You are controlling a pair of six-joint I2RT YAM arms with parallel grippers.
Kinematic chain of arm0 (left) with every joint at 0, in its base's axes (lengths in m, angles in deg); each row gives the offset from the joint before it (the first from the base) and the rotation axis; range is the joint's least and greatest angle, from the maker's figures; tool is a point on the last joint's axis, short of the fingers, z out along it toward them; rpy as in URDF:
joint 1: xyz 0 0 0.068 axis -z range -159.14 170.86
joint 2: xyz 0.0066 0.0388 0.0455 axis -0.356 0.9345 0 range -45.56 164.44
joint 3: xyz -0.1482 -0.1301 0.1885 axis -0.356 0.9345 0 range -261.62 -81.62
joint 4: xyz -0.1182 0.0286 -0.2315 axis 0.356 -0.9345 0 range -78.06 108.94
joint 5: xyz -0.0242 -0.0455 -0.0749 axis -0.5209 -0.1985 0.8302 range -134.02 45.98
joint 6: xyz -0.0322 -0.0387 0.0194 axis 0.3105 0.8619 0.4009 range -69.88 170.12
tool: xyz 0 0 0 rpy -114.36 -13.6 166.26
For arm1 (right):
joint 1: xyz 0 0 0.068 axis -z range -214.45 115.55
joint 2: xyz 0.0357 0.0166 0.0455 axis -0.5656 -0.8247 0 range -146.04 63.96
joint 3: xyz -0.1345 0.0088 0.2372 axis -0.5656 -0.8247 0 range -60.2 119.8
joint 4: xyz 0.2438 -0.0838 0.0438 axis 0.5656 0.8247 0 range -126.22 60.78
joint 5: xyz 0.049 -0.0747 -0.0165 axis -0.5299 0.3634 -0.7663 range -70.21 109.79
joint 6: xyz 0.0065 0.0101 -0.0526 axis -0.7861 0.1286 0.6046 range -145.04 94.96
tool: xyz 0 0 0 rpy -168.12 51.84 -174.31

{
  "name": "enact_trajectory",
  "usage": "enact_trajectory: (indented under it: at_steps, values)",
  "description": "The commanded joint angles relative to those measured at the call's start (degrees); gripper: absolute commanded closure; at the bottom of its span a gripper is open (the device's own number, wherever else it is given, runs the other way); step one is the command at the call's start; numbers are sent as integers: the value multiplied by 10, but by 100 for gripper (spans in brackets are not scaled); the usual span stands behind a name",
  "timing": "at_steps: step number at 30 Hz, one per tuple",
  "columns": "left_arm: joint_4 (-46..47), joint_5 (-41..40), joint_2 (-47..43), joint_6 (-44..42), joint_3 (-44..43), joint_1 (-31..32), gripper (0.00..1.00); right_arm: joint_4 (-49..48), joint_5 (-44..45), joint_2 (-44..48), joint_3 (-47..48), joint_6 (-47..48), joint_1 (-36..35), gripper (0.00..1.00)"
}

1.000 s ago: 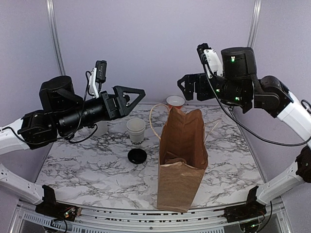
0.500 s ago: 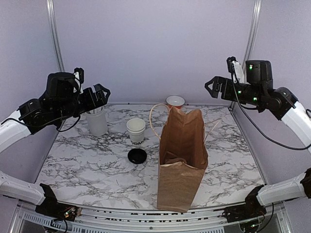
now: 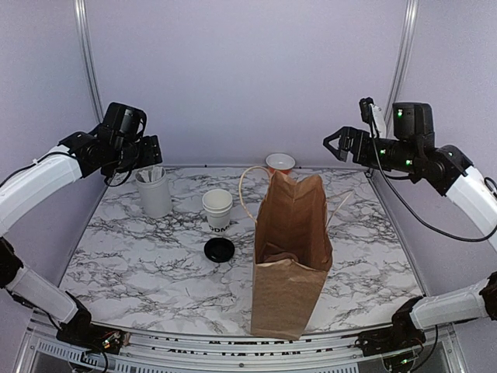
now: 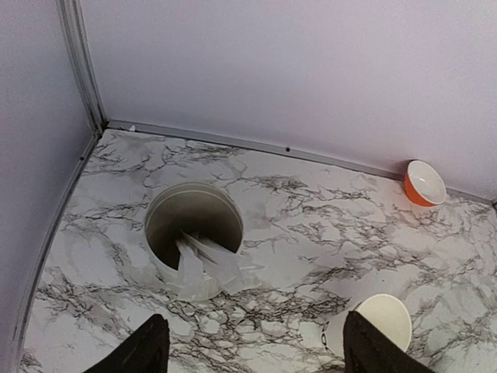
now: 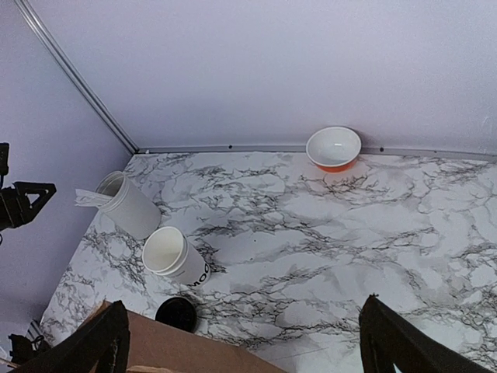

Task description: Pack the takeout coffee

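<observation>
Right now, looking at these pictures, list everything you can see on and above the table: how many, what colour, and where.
paper cup: one, white with black lettering, upright and uncovered, left of the bag
lid: one, black, flat on the table just in front of the cup
canister of sticks: one, white, back left of the table
bowl: one, orange outside and white inside, by the back wall
paper bag: one, brown, standing open near the middle
table: one, white marble with dark veins
left gripper: one, black, open, in the air above the canister
right gripper: one, black, open, in the air at the back right
</observation>
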State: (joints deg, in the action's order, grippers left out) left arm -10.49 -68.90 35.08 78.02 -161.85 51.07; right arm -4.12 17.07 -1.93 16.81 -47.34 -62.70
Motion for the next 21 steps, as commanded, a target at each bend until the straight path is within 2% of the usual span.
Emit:
enact_trajectory:
  at_steps: [1,6,21]
  values:
    - [-52,-36,41,-24,-44,-9,31,-17,-24,14,-5,-5,6,0]
    - [-60,-52,74,-27,-63,-11,43,-15,-26,23,-7,-7,6,0]
    - [-63,-66,127,-35,-96,-12,52,-12,-49,40,-13,-18,6,0]
